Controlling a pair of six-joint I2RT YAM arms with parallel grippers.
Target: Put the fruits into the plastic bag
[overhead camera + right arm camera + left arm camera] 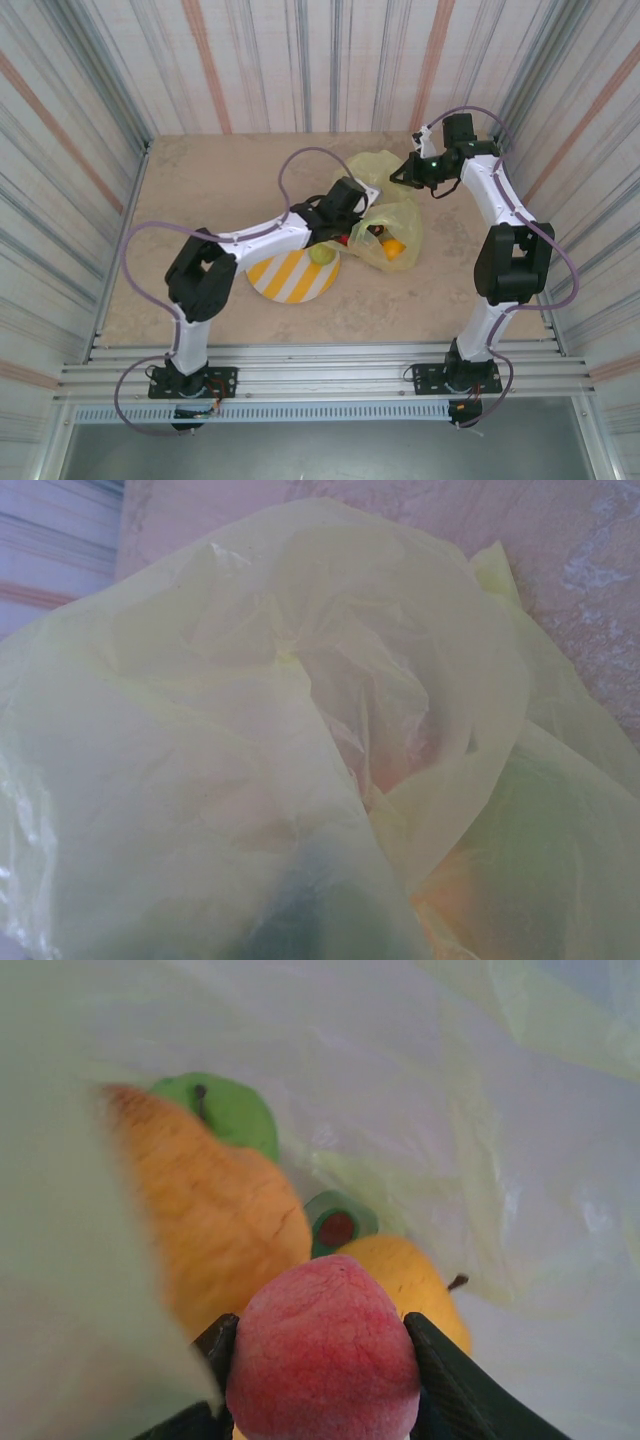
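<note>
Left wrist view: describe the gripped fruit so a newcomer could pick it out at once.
Find the yellow-green plastic bag mid-table, beside the striped plate; the left gripper reaches into its mouth. Clamped between its fingers is the red fruit, round, matt pinkish-red. Its neighbours are an orange fruit, a yellow fruit and a green apple.

no legible text, labels, brands, numbers or signs anywhere

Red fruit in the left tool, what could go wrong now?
The red fruit, gripped by the left tool, might bump the orange fruit just beyond it when dropped and roll back out. The thin plastic bag could also snag on the tool when it pulls away.
</note>
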